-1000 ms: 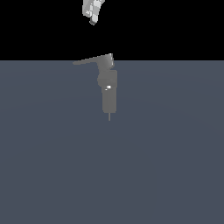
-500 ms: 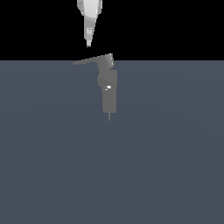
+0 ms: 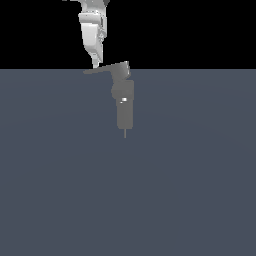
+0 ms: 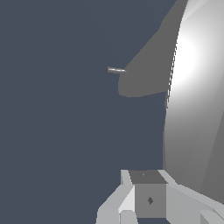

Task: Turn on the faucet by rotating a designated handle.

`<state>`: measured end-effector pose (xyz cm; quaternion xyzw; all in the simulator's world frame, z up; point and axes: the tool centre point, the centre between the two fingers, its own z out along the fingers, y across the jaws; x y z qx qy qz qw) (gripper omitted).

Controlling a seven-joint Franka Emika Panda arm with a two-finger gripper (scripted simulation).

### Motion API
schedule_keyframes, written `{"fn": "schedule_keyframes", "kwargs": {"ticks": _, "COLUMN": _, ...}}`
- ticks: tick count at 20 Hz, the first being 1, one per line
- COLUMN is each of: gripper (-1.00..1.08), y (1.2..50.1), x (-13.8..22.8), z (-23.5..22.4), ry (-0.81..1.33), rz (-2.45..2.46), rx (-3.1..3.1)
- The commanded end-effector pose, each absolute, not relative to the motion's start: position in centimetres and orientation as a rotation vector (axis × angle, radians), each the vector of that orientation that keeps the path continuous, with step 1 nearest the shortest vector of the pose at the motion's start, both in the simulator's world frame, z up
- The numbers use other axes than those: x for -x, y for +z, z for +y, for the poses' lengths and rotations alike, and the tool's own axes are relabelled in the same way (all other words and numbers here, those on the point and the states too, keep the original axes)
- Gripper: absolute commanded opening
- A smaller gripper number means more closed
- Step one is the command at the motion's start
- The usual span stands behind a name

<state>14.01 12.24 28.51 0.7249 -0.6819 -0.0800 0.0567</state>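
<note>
Faucet [image 3: 124, 107] stands grey and upright in the upper centre of the exterior view, on a dark blue-grey floor [image 3: 128, 200]. Its thin handle [image 3: 102, 69] juts toward the frame's left. A white pincer [image 3: 96, 64] descends from the top edge, tip at the handle; whether open or closed, I cannot tell.

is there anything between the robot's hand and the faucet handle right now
Nothing shows between them. In the exterior view the hand comes down right at the handle, near its outer end, with no visible gap; actual contact cannot be told.
</note>
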Motion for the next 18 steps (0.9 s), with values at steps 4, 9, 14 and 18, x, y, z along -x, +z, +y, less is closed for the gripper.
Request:
{"fn": "schedule_keyframes", "kwargs": {"ticks": 4, "gripper": -1.0, "y": 26.8, "x": -14.7, "z": 13.2, "ry": -0.219, "rz": -2.105, "rx": -2.139}}
{"fn": "schedule_keyframes", "kwargs": {"ticks": 9, "gripper": -1.0, "y": 26.3, "x": -14.8, "z": 13.5, "ry": -0.212, "rz": -2.114, "rx": -2.123}}
{"fn": "schedule_keyframes", "kwargs": {"ticks": 14, "gripper": -1.0, "y": 26.3, "x": -14.7, "z": 13.5, "ry": -0.213, "rz": -2.113, "rx": -2.124}}
{"fn": "schedule_keyframes", "kwargs": {"ticks": 18, "gripper": -1.0, "y": 26.4, "x": -14.1, "z": 13.6, "ry": -0.213, "rz": -2.113, "rx": -2.124}}
